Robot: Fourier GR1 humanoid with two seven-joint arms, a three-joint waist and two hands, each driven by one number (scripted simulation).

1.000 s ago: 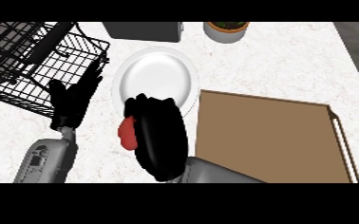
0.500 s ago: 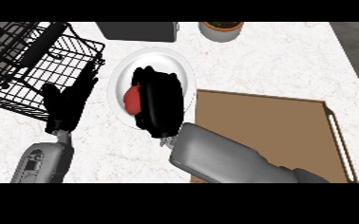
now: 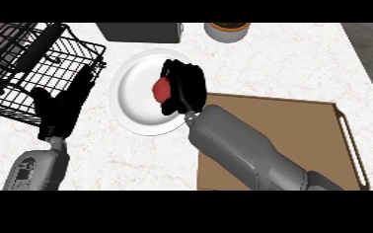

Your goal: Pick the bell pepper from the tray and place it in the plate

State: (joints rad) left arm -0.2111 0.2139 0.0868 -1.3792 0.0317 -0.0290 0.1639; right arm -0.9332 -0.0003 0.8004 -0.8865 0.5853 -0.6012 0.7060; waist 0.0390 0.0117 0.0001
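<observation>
Since half a second ago the right hand [image 3: 183, 86] has carried the red bell pepper [image 3: 161, 90] further in over the white plate [image 3: 138, 113]; a second ago it was still short of the plate's near rim. Now its fingers are curled round the pepper, which shows only as a red patch at the hand's left side, above the plate's right half. Whether it touches the plate cannot be told. The pepper is already where it belongs, so the coming move looks like a mere lowering and letting go, straight down, nothing in the way. The brown tray [image 3: 291, 123] lies right of the plate, under the right forearm. The left hand [image 3: 62, 106] rests with fingers straight, left of the plate, before the black wire rack [image 3: 44, 64]. A dark box [image 3: 142, 32] and a pot [image 3: 228, 31] stand beyond the plate
</observation>
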